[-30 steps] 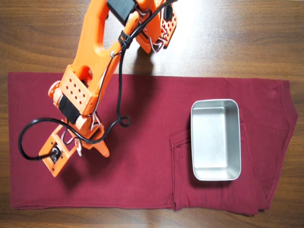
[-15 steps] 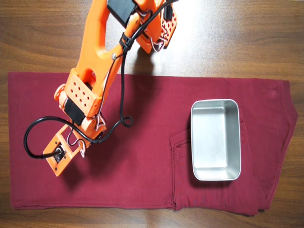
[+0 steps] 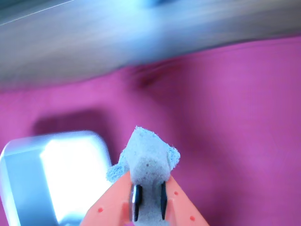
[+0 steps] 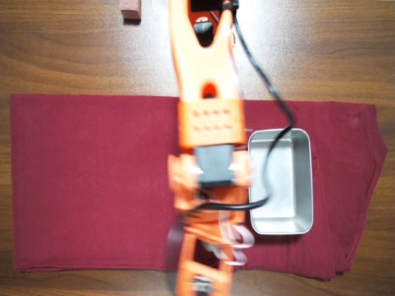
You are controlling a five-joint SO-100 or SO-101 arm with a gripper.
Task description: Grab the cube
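Note:
In the wrist view a small pale, rough-surfaced cube (image 3: 146, 157) is pinched between the two orange fingers of my gripper (image 3: 148, 183), which is shut on it and holds it above the red cloth (image 3: 235, 122). The metal tray (image 3: 21, 174) shows to the lower left of the cube. In the overhead view the orange arm (image 4: 207, 123) stretches down the middle of the cloth, blurred with motion, just left of the tray (image 4: 290, 185). There the arm hides the cube and the fingers.
A dark red cloth (image 4: 92, 185) covers most of the wooden table (image 4: 62, 49). A small pinkish-red block (image 4: 129, 11) lies on the wood at the top left. The arm's black cable (image 4: 271, 98) loops over the tray's left side.
The arm has swung from the cloth's left side to its middle, beside the tray. The pinkish-red block at the top left, covered before, now shows.

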